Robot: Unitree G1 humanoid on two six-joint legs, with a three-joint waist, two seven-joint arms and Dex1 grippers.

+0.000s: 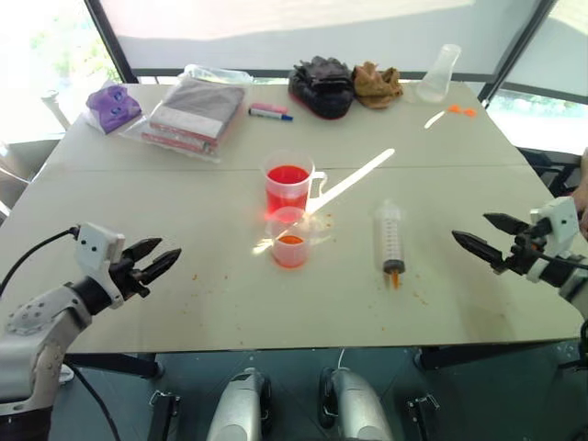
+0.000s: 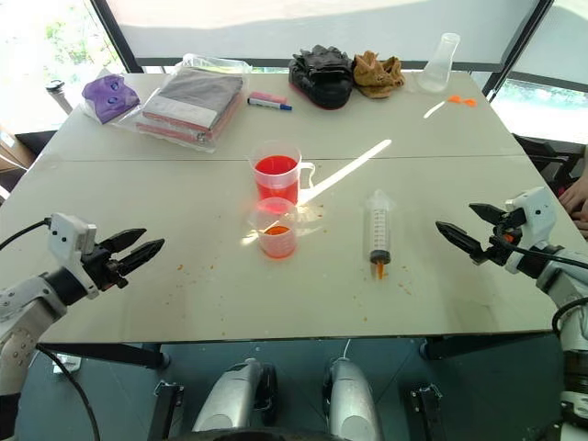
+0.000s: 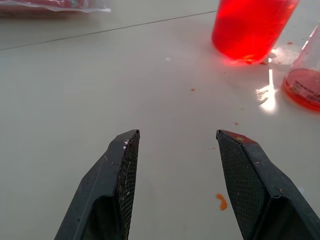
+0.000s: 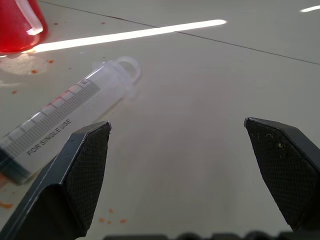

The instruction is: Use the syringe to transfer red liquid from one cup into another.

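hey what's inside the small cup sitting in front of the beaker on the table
The small cup holds a shallow layer of red liquid at its bottom; the rest looks empty. The beaker behind it is much fuller. Nothing else shows inside the cup.

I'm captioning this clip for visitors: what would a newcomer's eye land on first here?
First, the tall clear handled beaker filled with bright red liquid at the middle of the pale table, with the short clear cup holding a little red just in front of it. To their right lies the large clear syringe, orange tip toward the robot. The left gripper and right gripper hover open at either side.
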